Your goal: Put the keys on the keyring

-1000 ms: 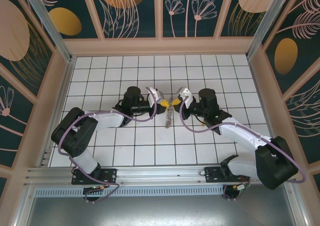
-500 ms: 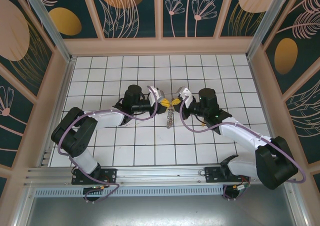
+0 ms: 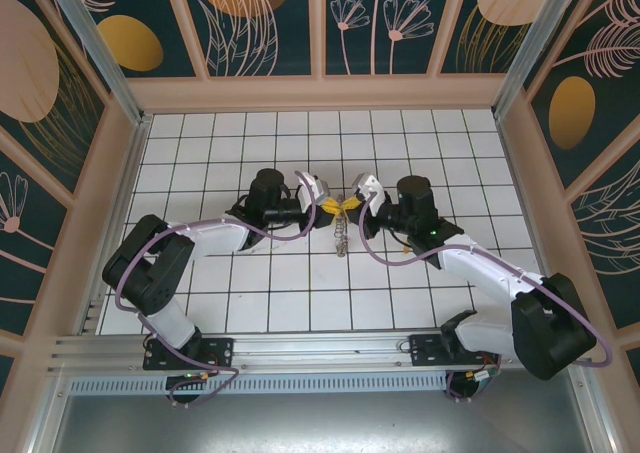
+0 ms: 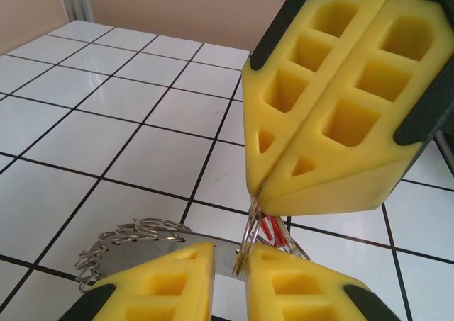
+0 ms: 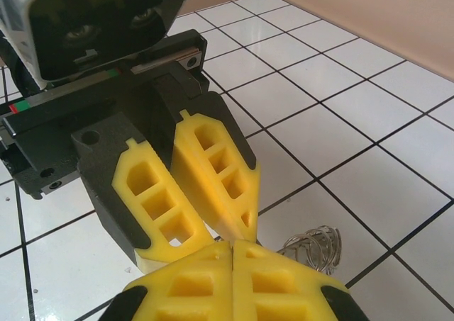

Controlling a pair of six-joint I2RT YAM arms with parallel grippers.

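Top external view first: my left gripper (image 3: 327,208) sits left of centre over the white-tiled desk (image 3: 290,283), nose to nose with its partner. On its wrist camera the jaws stand a slit apart with a thin wire loop in the slit; whether they pinch it I cannot tell. Between the two arms, the keyring (image 3: 341,235) trails from the meeting point toward the arm bases, its fringed rim just behind the left fingers. One of the keys (image 4: 270,229), red-headed, dangles right under the tips. The right gripper (image 3: 352,203) is clamped fully closed on that same loop of the keyring. My read: threading is midway at best. I can't confirm that key is on, and the second one I can't pick out. No brand, label or legible writing anywhere.
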